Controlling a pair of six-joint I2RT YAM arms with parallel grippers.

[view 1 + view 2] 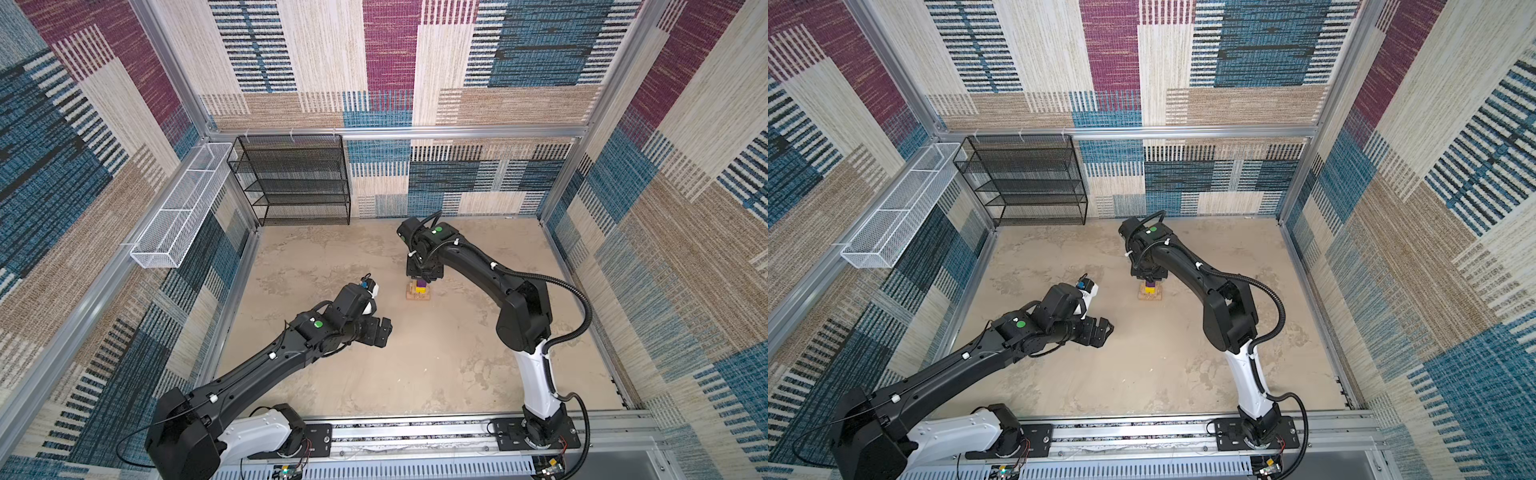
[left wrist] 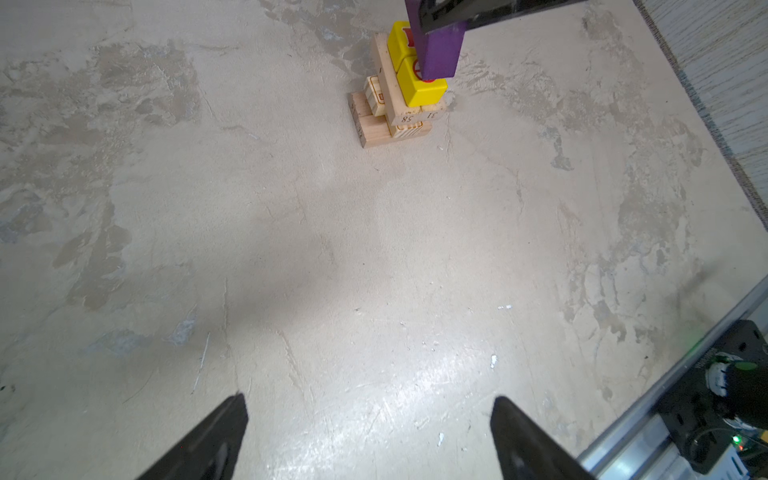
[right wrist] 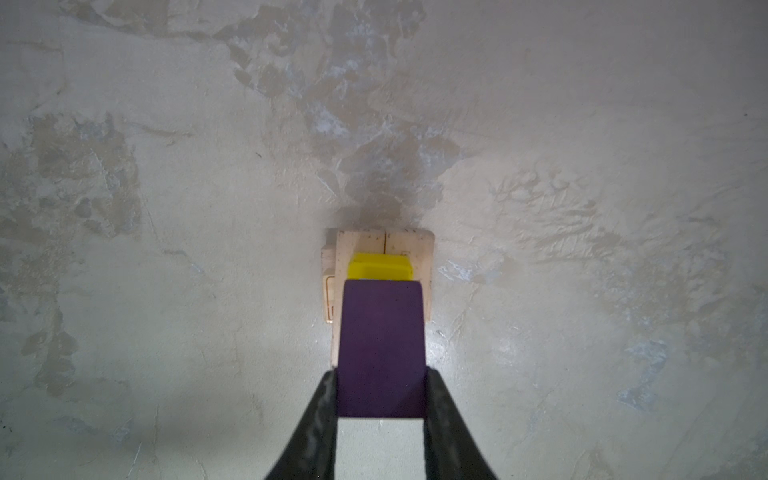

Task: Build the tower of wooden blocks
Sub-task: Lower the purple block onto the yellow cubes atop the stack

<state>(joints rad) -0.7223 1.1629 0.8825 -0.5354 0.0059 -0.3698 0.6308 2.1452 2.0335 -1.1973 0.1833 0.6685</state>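
Nearest the arm bases, the left end effector (image 2: 369,400) hangs released over the bare counter (image 1: 415,374). Its two dark fingers are spread wide with nothing between them.

Beyond it and well apart, toward the middle of the counter, stands the tower (image 1: 419,293). Tan planks (image 2: 390,87) lie crossed in layers at the base. Two yellow cubes (image 2: 422,87) sit side by side on the top layer, each with a red mark on its upper face. Two plank ends facing the left wrist camera carry dark numbers that read "58" and "31". Another plank shows a brown printed outline too small to read.

Directly above the tower, the right end effector (image 3: 381,374) is clenched on the purple wedge (image 3: 381,340), one finger against each side. The wedge hangs upright over the cubes with its lower end at one cube's red mark. Whether it touches cannot be told.

Farthest back, a black mesh rack (image 1: 297,183) stands against the wall.
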